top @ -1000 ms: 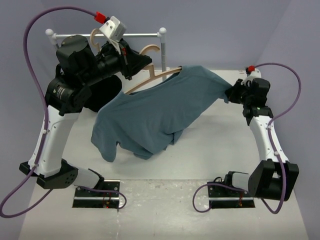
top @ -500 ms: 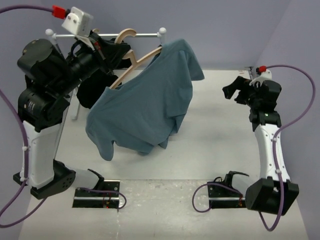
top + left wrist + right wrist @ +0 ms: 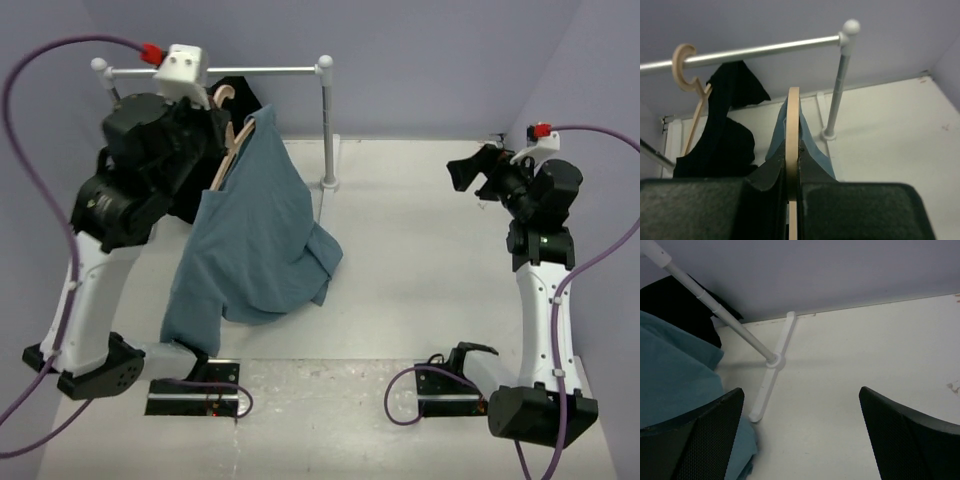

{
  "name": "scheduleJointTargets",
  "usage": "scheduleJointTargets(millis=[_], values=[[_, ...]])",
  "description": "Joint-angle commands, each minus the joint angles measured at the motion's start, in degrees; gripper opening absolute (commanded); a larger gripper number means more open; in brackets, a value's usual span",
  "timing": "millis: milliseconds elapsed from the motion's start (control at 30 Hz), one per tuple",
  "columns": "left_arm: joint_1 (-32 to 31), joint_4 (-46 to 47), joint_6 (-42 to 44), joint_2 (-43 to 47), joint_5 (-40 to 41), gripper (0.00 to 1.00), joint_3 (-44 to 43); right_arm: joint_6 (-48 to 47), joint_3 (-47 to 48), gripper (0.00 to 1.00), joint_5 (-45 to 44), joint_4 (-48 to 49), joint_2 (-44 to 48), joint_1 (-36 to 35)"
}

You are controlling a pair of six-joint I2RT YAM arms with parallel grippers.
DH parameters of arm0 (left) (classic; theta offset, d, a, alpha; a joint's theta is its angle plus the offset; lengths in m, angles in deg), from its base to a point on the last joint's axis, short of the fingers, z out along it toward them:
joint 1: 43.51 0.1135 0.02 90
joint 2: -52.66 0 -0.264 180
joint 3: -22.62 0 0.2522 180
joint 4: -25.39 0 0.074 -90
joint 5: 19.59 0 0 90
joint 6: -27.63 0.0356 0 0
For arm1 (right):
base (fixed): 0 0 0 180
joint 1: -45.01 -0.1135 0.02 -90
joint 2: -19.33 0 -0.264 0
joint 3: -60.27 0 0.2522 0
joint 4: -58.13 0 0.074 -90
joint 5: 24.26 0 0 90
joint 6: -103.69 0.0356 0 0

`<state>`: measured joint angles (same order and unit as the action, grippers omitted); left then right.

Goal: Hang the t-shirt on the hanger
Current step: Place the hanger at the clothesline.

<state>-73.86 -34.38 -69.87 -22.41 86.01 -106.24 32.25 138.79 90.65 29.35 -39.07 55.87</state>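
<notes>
Left hand pinching the wooden hanger, t-shirt hanging from it by the clothes rail.

The left hand's two fingers are pressed onto the hanger's neck from either side. Seen edge-on from the wrist, the round hook rises just under the rail without touching it. The slate-blue t-shirt drapes off the hanger in front of the rail, its folds falling toward the desk beside the rail's upright post. On the rail behind it hangs a twin hanger carrying a black garment. The right hand is well apart from the rail, fingers spread wide and holding nothing.
</notes>
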Motion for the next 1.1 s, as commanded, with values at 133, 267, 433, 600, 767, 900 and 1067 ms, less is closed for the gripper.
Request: scheduleJointTargets(millis=[133, 267, 433, 600, 767, 900, 1067], values=[[4.4, 21.8, 2.3, -8.3, 2.7, 0.0, 8.1, 1.3, -1.6, 0.99, 4.8, 2.9, -0.1, -0.6], [8.9, 27.1, 2.5, -12.8, -0.1, 0.0, 4.4, 1.9, -2.1, 0.99, 5.7, 4.1, -1.3, -1.2], [12.6, 25.2, 2.2, -21.5, -4.0, 0.0, -10.6, 2.0, -3.2, 0.99, 5.3, 5.6, -2.6, -1.7], [16.5, 24.4, -0.4, -26.1, -7.7, 0.0, -17.5, 2.2, -3.5, 0.99, 5.4, 6.2, -3.7, -1.9], [17.3, 29.9, -1.0, -25.1, -9.1, 0.0, -11.0, 2.3, -4.0, 0.99, 5.3, 7.1, -4.0, -2.1], [17.3, 34.5, -1.7, -23.1, -10.0, 0.0, -1.5, 2.9, -5.4, 0.99, 5.3, 8.4, -4.2, -2.4], [17.4, 40.0, -2.3, -21.4, -10.8, 0.0, 6.2, 2.8, -5.5, 0.99, 5.3, 8.6, -4.7, -2.9]])
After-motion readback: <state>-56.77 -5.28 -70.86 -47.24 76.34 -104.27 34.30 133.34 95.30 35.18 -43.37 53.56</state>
